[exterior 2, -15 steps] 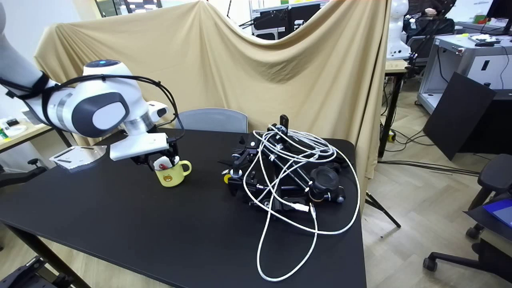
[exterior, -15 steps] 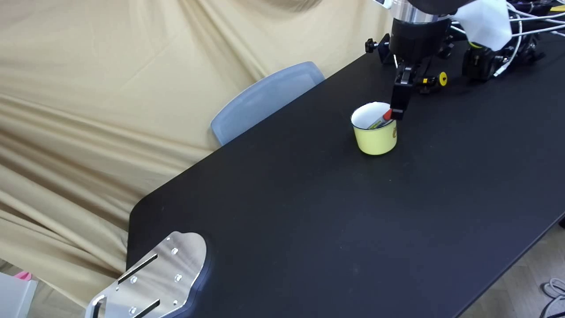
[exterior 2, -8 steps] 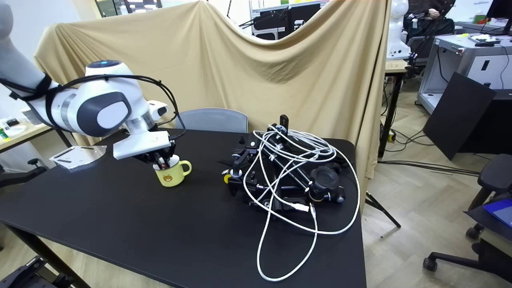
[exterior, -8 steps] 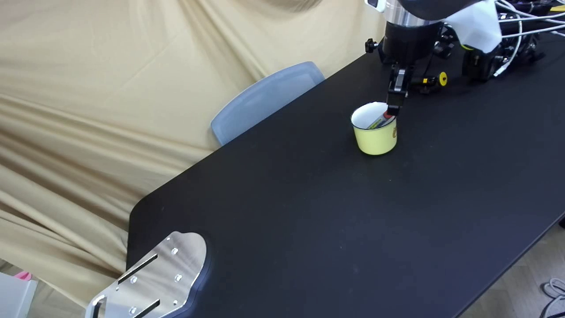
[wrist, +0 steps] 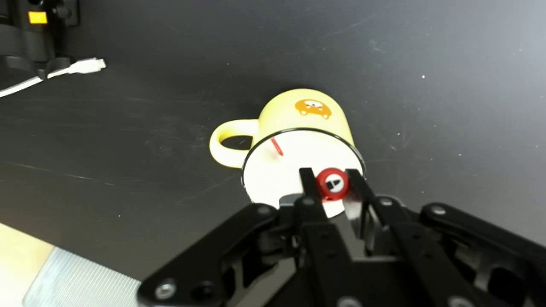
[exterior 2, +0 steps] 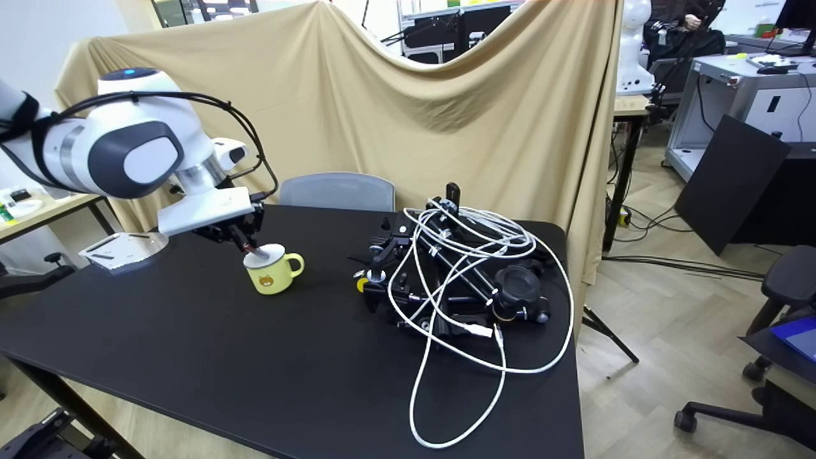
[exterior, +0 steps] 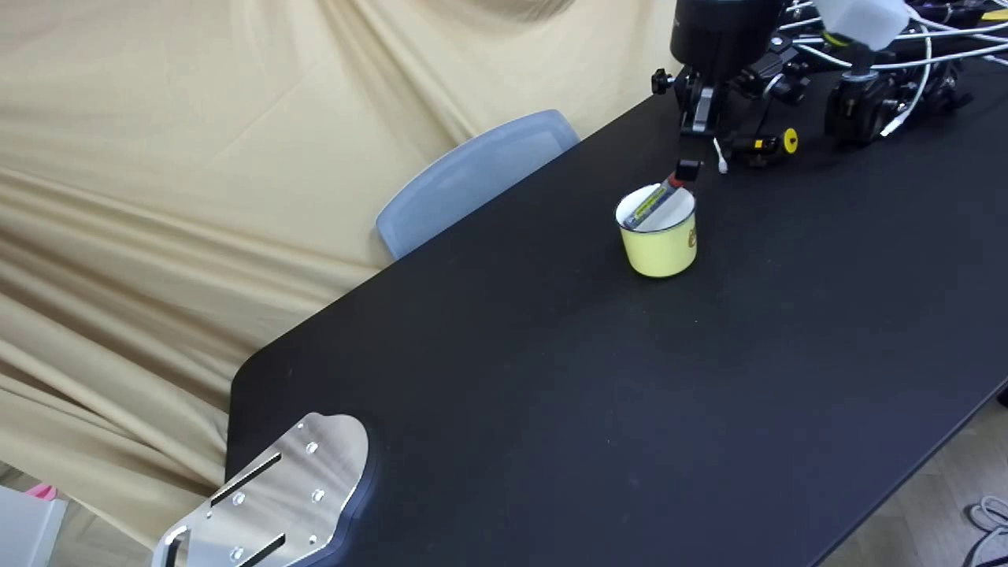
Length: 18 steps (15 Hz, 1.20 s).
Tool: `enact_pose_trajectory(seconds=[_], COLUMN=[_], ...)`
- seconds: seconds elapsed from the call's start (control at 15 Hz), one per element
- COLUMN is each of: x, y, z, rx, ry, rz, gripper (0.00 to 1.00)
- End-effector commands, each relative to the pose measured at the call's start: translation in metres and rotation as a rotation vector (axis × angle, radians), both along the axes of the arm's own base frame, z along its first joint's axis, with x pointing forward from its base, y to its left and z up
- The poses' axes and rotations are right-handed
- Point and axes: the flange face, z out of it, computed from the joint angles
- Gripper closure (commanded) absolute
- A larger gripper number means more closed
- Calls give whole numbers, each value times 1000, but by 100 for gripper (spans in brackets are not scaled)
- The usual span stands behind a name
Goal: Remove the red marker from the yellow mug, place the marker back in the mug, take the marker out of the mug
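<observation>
Now, a slotted metal plate (exterior: 276,496) is sitting on the worktop (exterior: 512,378), a grey-blue chair back (exterior: 480,179) is showing beyond its edge, a yellow bear-print mug (exterior: 661,253) is standing farther right, and a red-ended marker pen (exterior: 653,204) is slanting from inside the mug up to the jaws, which are clamping its red end.

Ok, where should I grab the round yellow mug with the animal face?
Probably by its curved yellow handle, coming from that side. It's an open loop sticking out from the mug, roughly opposite the black two-fingered gripper that pinches the slim red-ended marker.
</observation>
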Motion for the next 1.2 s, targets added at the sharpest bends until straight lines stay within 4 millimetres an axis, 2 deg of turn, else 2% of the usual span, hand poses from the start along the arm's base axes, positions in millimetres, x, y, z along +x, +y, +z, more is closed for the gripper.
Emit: enact_pose_trajectory(seconds=[0.0,0.27,0.47,0.8,1.13], x=[-26,-41,-50,-62,-69], y=[4,22,40,66,63], z=[41,68,75,51,17], rx=[-13,-19,-12,3,-14], ry=[-20,-3,5,46,95], rz=[-54,-111,-118,-80,-54], gripper=[95,95,95,95,95])
